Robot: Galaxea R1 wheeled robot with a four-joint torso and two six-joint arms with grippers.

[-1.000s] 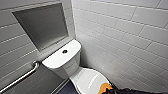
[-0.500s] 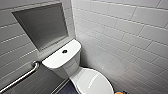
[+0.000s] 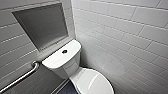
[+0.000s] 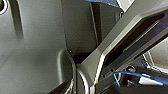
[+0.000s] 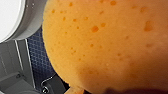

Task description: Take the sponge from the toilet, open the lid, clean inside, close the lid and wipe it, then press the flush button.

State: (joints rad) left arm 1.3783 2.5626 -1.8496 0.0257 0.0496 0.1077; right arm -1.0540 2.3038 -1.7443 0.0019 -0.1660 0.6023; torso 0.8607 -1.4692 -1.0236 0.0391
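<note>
The white toilet [image 3: 62, 61] stands in the corner in the head view, with its oval lid [image 3: 93, 82] down. The flush button [image 3: 64, 51] is a small dark round spot in the middle of the tank top. The orange sponge [image 5: 107, 45], porous and soft, sits very close to the right wrist camera, and my right gripper is shut on it. Beside it in that view is the toilet's white rim [image 5: 12, 17]. My left gripper is open and holds nothing, and its wrist camera faces dark parts of the robot.
A steel grab bar [image 3: 22, 76] runs along the left wall below a recessed grey niche [image 3: 42, 25]. A white tiled wall [image 3: 125, 37] closes in the toilet's right side. Dark blue tiled floor [image 5: 40, 57] lies beneath the bowl.
An orange patch at the bottom edge of the head view a second ago has dropped below it. The toilet and walls have not shifted.
</note>
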